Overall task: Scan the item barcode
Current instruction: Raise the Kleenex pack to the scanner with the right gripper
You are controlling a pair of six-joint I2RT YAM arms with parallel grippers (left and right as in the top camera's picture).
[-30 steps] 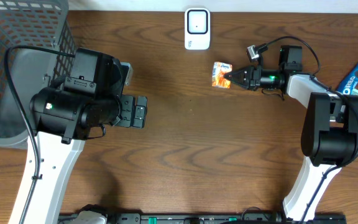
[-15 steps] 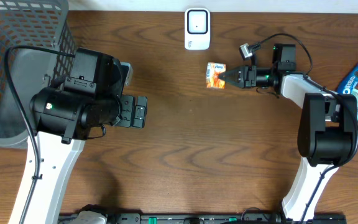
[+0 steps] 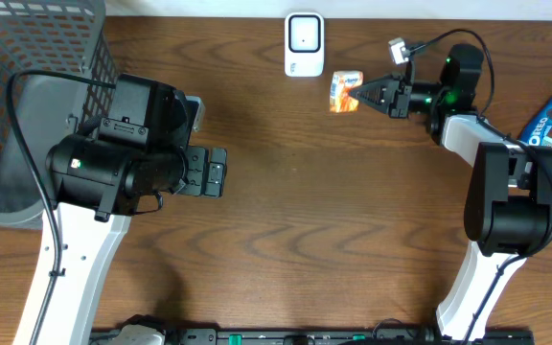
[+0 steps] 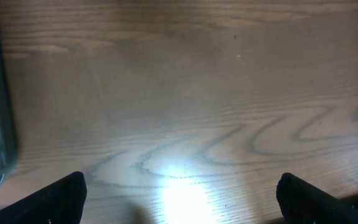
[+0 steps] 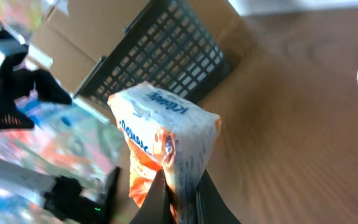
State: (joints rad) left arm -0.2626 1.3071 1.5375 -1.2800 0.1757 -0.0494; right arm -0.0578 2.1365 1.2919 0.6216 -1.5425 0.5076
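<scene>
The item is a small orange and white snack packet (image 3: 345, 91), held up off the table just right of the white barcode scanner (image 3: 304, 43). My right gripper (image 3: 357, 95) is shut on the packet's right edge and points left toward the scanner. In the right wrist view the packet (image 5: 166, 137) stands tilted above the two dark fingers, and my right gripper (image 5: 180, 199) pinches its lower seam. No barcode shows on it. My left gripper (image 3: 214, 172) hovers open over bare wood at the left, and the left wrist view shows the gripper (image 4: 182, 202) with nothing between its fingertips (image 4: 61, 199).
A dark mesh basket (image 3: 27, 96) fills the back left corner; the right wrist view catches it too, as the basket (image 5: 160, 56). A blue Oreo pack (image 3: 547, 120) and other wrappers lie at the right edge. The brown wooden table (image 3: 314, 230) spreads between the arms.
My right gripper carried the packet first left, then toward the back of the table, so it now sits beside the scanner. The left arm has not moved.
</scene>
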